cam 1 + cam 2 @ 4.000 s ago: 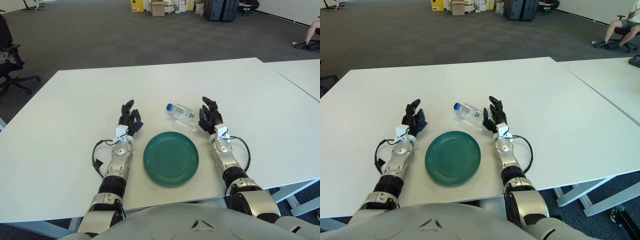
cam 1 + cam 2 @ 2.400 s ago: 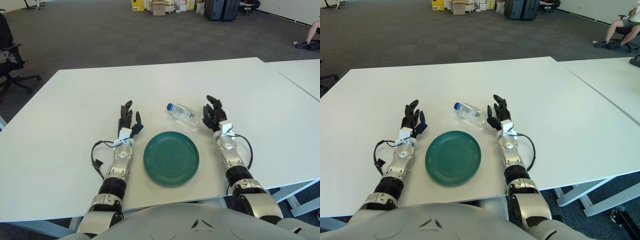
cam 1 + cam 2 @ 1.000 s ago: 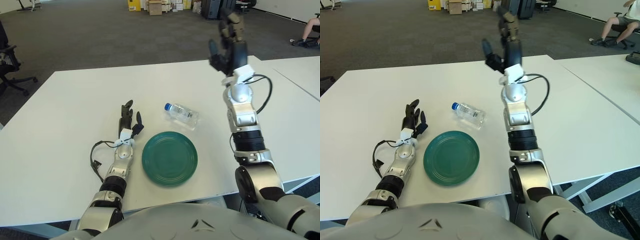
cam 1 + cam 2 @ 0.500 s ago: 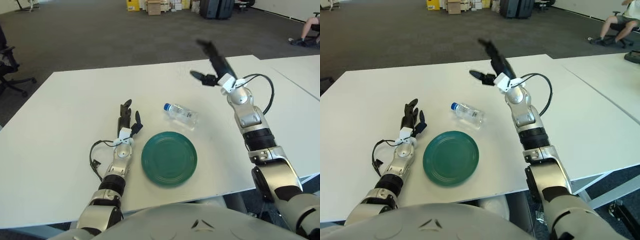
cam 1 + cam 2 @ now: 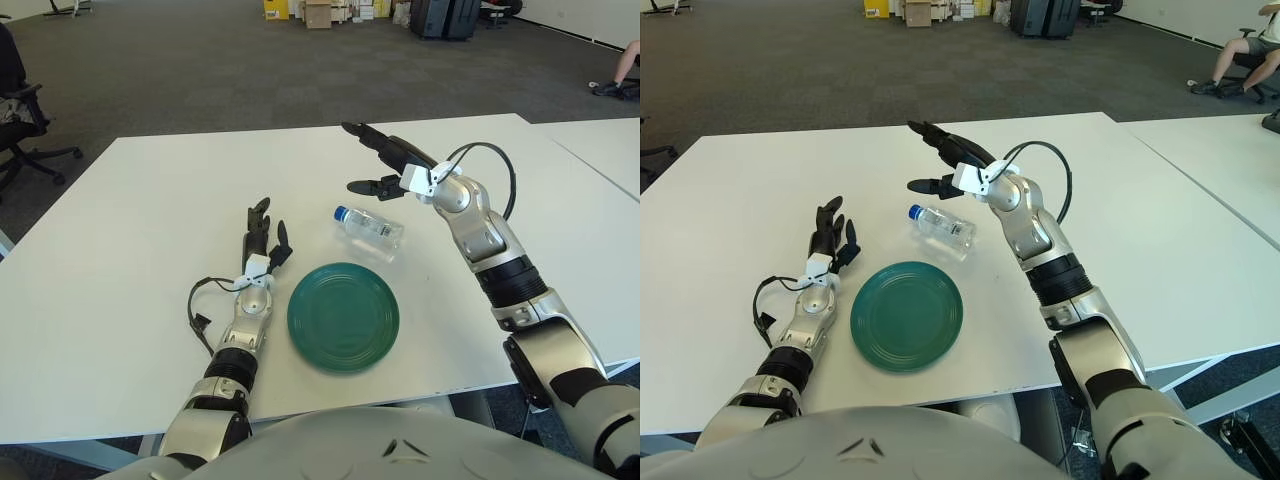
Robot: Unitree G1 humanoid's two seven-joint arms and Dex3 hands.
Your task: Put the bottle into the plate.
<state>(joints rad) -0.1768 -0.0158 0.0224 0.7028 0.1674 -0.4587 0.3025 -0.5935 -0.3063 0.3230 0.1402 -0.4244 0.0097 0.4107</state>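
Two hands show above a white desk (image 5: 130, 300). The right hand (image 5: 385, 160) is raised over the desk, beyond and slightly to the right of the bottle (image 5: 368, 227), with its arm reaching in from the right edge of the view. Its fingers (image 5: 372, 139) are spread apart and extended toward the robot's left; the thumb (image 5: 365, 186) points the same way, below them. The right hand holds nothing and is clear of the bottle.

The bottle is a clear plastic one with a blue cap (image 5: 340, 212). It lies on its side on the desk, cap end toward the robot's left and away from the robot. It sits just beyond the far rim of the plate (image 5: 343, 316), near it; whether the two touch cannot be determined. No part of the bottle is inside the plate.

The plate is dark green and round, lying flat on the desk near the front edge, between the two forearms. Nothing lies in it.

The left hand (image 5: 262, 237) shows to the left of the plate, low at the desk surface, with its fingers extended away from the robot and holding nothing. A black cable (image 5: 200, 310) loops beside the left forearm.

Beyond the desk is grey carpet, with an office chair (image 5: 25, 120) at far left.
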